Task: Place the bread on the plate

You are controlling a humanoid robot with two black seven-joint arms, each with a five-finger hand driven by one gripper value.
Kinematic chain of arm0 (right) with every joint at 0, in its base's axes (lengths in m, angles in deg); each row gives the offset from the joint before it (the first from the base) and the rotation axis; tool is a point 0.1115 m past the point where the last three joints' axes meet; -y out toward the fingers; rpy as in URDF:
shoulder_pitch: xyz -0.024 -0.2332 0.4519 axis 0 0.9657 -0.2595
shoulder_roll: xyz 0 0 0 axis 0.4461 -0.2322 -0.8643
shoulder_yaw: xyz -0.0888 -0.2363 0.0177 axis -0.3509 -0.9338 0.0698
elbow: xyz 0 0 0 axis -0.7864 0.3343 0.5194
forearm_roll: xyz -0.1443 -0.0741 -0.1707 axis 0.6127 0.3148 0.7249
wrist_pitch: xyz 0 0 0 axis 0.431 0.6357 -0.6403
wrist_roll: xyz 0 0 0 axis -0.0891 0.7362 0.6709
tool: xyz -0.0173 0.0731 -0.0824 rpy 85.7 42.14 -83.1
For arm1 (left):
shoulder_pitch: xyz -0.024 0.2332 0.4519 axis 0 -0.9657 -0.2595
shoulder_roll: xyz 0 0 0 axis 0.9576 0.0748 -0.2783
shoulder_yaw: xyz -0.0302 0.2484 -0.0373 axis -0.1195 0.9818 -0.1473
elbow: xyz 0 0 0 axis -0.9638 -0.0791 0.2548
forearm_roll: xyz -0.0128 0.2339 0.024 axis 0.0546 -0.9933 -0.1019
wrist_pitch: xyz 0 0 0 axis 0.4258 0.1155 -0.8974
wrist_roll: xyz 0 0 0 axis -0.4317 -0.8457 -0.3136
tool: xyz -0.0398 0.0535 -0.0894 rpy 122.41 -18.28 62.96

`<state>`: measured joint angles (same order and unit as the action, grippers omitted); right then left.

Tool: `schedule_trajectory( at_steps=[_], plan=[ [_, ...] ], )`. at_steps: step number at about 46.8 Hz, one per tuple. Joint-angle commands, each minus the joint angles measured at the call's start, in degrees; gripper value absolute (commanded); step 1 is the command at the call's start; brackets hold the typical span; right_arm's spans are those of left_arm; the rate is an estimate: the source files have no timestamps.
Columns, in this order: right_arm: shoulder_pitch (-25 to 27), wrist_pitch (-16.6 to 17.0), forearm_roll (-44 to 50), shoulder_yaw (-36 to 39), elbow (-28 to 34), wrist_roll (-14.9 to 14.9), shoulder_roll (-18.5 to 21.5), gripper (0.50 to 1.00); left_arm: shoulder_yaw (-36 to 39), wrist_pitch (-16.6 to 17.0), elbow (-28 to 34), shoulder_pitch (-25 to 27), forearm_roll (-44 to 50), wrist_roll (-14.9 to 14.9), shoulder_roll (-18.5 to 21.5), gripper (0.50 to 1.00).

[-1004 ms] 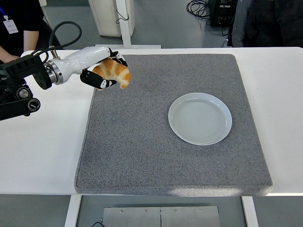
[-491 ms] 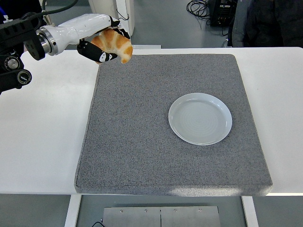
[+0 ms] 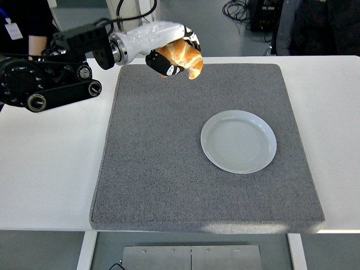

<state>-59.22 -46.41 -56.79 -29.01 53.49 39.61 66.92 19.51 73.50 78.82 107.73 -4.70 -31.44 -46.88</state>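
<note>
A golden croissant-shaped bread (image 3: 184, 55) is held in the air by my left hand (image 3: 171, 53), whose white and black fingers are curled round it. The hand hangs over the far edge of the grey mat (image 3: 163, 163), left of its middle. A round, pale blue-grey plate (image 3: 238, 141) lies flat on the mat's right half, well to the right of and nearer than the bread, with nothing on it. My right arm does not show.
The grey mat covers most of the white table (image 3: 45, 169). My left arm's black links (image 3: 39, 90) reach in over the table's far left. People stand beyond the far edge at top left (image 3: 22, 22) and top right (image 3: 320, 25).
My left hand has raised the bread a little from above the mat's far left corner and carried it to the right along the far edge, toward the plate's side.
</note>
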Motion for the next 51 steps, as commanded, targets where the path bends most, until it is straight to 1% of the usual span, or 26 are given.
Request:
schedule_trajectory(
  at_steps=[1, 6, 9, 17, 23, 28, 35, 42, 51],
  plan=[
    [0.02, 0.0, 0.0, -0.01, 0.0, -0.02, 0.0, 1.0, 0.02, 0.11, -4.4, -1.59, 0.6, 0.21, -4.98, 0.5],
    [0.02, 0.0, 0.0, -0.01, 0.0, -0.02, 0.0, 1.0, 0.02, 0.11, -8.71, -3.0, 1.83, 0.39, -10.7, 0.5],
    [0.02, 0.0, 0.0, -0.01, 0.0, -0.02, 0.0, 1.0, 0.02, 0.11, -10.65, -3.88, 2.1, 0.48, -13.42, 0.5],
    [0.02, 0.0, 0.0, -0.1, 0.0, -0.02, 0.0, 1.0, 0.1, 0.98, -13.29, -5.72, 2.1, 0.92, -18.44, 0.5],
    [0.02, 0.0, 0.0, -0.1, 0.0, -0.02, 0.0, 1.0, 0.19, 0.98, -13.64, -6.78, 1.92, 1.27, -18.62, 0.5],
    [0.02, 0.0, 0.0, -0.1, 0.0, -0.02, 0.0, 1.0, 0.81, 0.98, -13.64, -7.57, 1.31, 2.85, -18.62, 0.5],
    [0.02, 0.0, 0.0, -0.01, 0.0, -0.02, 0.0, 1.0, 1.16, 0.98, -13.64, -8.71, 0.96, 7.15, -18.62, 0.5],
    [0.02, 0.0, 0.0, -0.1, 0.0, -0.02, 0.0, 1.0, 1.25, 0.98, -13.64, -9.94, 0.34, 10.76, -18.62, 0.5],
    [0.02, 0.0, 0.0, -0.1, 0.0, -0.02, 0.0, 1.0, 5.72, 0.98, -13.64, -10.74, 0.34, 11.55, -18.62, 0.5]
  ],
)
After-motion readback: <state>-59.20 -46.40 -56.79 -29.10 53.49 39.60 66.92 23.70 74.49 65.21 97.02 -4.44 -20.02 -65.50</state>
